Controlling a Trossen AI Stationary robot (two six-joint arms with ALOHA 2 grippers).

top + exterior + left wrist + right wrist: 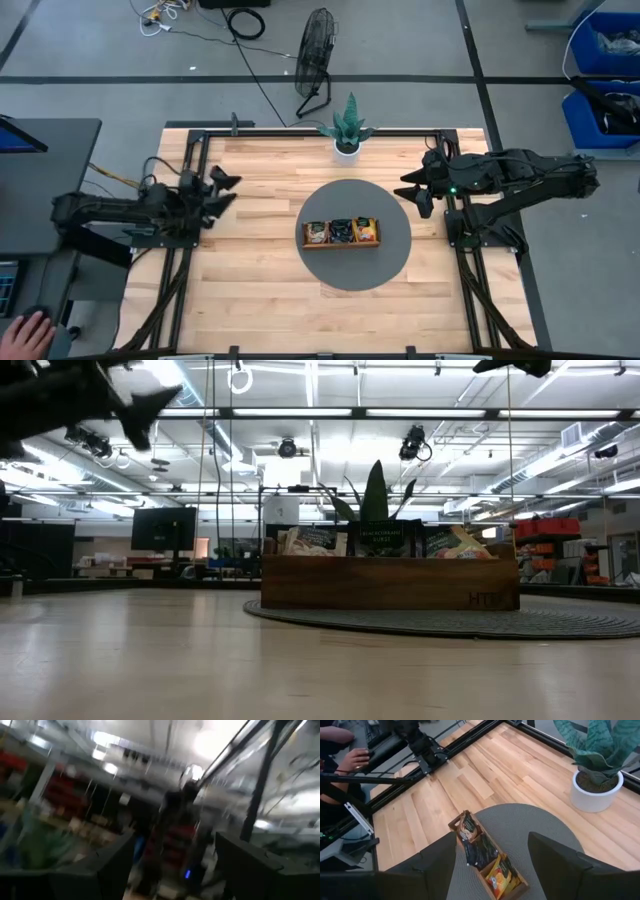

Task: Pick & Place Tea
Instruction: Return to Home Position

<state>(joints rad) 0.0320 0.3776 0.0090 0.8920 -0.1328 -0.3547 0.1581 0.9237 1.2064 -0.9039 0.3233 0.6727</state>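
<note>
1. At the middle of the bench [250, 280], on the round grey mat [350, 200]: wooden tray [342, 246], with the tea [341, 231] standing in all three compartments, pale brownish on the left, dark in the middle, orange-yellow on the right. No sachet seen loose elsewhere.
2. Over the bench's left side, well apart from the tray: left gripper [222, 190], raised, jaws released, nothing held.
3. Over the right side, near the mat's rim: right gripper [416, 190], jaws likewise spread and empty, looking down on the tray.
4. Judged as the closing step: sorting apparently complete, only the homing left.
5. Next, probably: fold each arm to its rest pose, staying high above the tray and the potted plant [348, 135]; no grasp needed.
</note>
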